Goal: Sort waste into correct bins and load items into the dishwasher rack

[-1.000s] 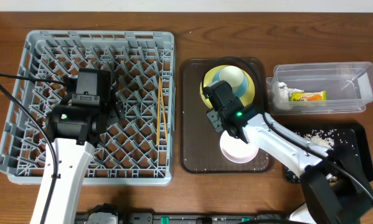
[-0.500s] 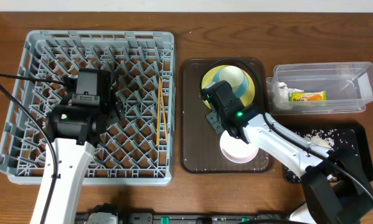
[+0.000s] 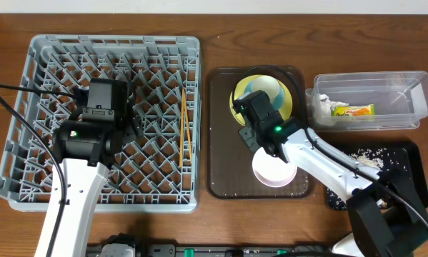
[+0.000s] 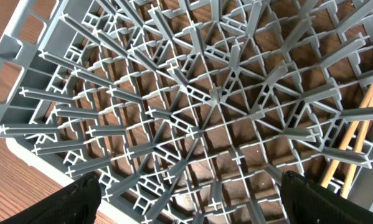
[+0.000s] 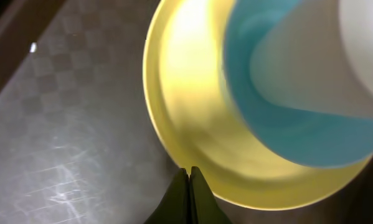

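Observation:
The grey dishwasher rack (image 3: 28,107) fills the left of the table, with the chopsticks (image 3: 183,128) lying in its right side. My left gripper (image 3: 136,118) hangs open over the rack's lattice (image 4: 211,99), nothing between its fingers (image 4: 80,196); the chopsticks (image 4: 354,137) show at the right edge. The yellow plate (image 3: 294,101) with a white cup in a light blue bowl (image 3: 267,89) on it sits on the brown tray (image 3: 224,143). My right gripper (image 5: 188,169) is shut, its tips at the near rim of the plate (image 5: 192,112), with nothing seen between them. The white bowl (image 3: 274,171) lies under the right arm.
A clear tub (image 3: 396,89) at the right holds the snack wrapper (image 3: 353,110) and the napkin (image 3: 321,103). In front of it a black tray (image 3: 410,150) carries pale food scraps (image 3: 364,153).
My right gripper has shut from partly open at the plate's rim. The left arm has not moved.

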Robot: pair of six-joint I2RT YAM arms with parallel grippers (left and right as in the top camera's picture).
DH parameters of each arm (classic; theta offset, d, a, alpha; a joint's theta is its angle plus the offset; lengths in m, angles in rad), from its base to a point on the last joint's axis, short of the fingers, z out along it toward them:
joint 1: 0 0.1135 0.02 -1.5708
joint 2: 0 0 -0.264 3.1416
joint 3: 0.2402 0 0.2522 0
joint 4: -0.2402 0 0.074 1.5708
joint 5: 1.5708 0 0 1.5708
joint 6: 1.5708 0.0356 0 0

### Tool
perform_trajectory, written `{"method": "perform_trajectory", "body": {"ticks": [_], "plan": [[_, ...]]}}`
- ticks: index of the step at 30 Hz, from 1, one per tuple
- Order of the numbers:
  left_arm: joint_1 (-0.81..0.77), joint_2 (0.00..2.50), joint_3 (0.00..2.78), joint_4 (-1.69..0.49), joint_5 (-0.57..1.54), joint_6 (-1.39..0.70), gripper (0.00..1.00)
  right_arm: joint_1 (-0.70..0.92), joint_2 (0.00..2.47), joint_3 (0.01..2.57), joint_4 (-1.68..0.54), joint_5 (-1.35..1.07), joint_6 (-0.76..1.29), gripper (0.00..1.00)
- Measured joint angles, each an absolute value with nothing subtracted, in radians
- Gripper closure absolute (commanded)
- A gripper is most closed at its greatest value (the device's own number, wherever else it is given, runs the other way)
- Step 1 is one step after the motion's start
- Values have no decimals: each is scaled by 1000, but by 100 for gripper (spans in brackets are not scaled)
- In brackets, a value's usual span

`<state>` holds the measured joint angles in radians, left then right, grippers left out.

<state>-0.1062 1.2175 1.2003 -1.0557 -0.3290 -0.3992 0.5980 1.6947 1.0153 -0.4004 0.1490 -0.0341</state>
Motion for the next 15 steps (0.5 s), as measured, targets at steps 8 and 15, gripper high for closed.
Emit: {"method": "perform_trajectory", "body": {"ticks": [8, 15], "plan": [[-106, 1217, 1200, -1056, -329, -399, 7, 599, 1695, 1015, -387, 124, -35, 99], [-106, 1217, 1200, -1056, -329, -399, 7, 599, 1714, 1015, -363, 124, -35, 99]]}}
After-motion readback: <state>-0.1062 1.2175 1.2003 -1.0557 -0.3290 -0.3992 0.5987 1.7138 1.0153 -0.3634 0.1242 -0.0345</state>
